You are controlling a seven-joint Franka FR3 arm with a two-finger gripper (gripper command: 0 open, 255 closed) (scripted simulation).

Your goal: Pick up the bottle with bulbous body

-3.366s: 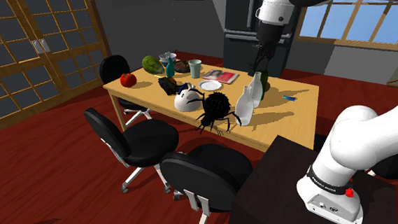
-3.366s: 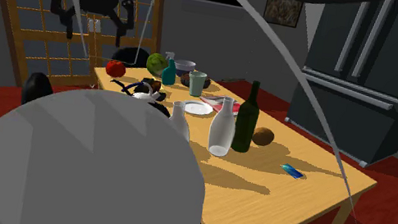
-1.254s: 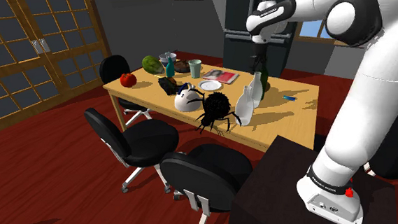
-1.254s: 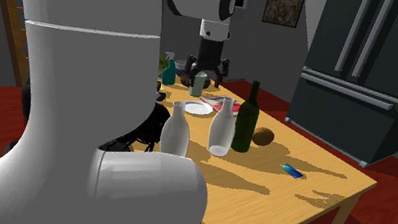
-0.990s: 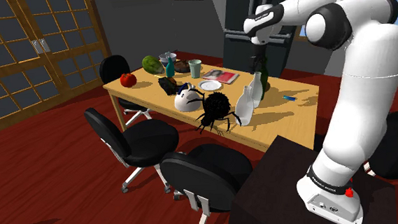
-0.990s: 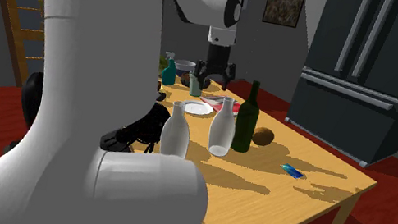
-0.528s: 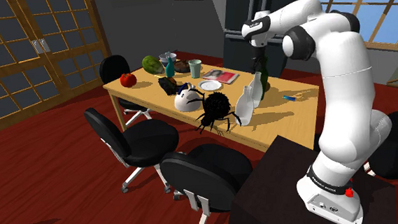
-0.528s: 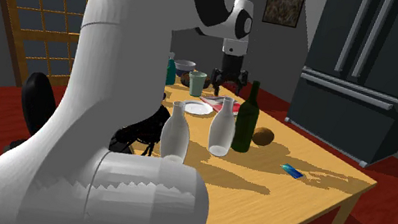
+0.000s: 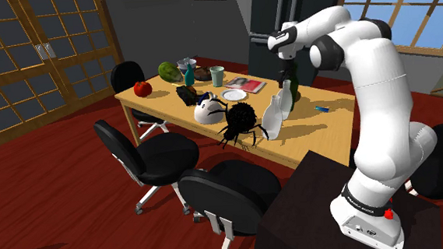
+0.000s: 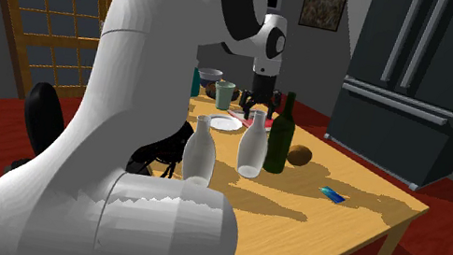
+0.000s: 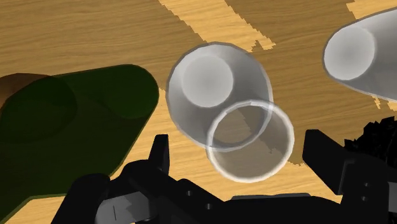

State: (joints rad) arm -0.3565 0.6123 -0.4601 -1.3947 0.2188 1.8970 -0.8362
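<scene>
- End effector (image 11: 238, 145) released: black fingers (image 11: 159, 154) spread wide, aimed down at wooden worktop (image 10: 330, 234).
- Poised right above bulbous clear bottle (image 10: 252, 149). In wrist view, its open mouth lies btw the fingers w/ a gap each side, so not gripped.
- Bulbous clear bottle upright nr mid-worktop, pale grey & see-through.
- Dark green bottle (image 10: 280, 138) upright just beside it, on second exterior view's right, and taller.
- Brown egg-shaped item (image 10: 301, 155) close to green bottle, on the side away from bulbous clear bottle.
- 2nd clear bottle (image 10: 199, 153) also upright, nearer the stand (image 9: 310, 205), apart from the other two.
- Small blue item (image 10: 332, 194) flat on worktop, well apart from bottles, toward second exterior view's right.
- White plate (image 9: 235, 95), pale green cup (image 9: 217, 75) & red round thing (image 9: 142, 88) farther along worktop, toward shoulder view's left.
- Black spider-like figure (image 9: 239, 123) nr worktop's front edge in shoulder view, beside 2nd clear bottle.
- Black office chairs (image 9: 159, 156) along that edge, on red-brown floor (image 9: 60, 206).
- Dark fridge (image 10: 408, 77) behind worktop.
- White arm (image 9: 373, 81) arched up from stand & over worktop, wrist pointing down.
</scene>
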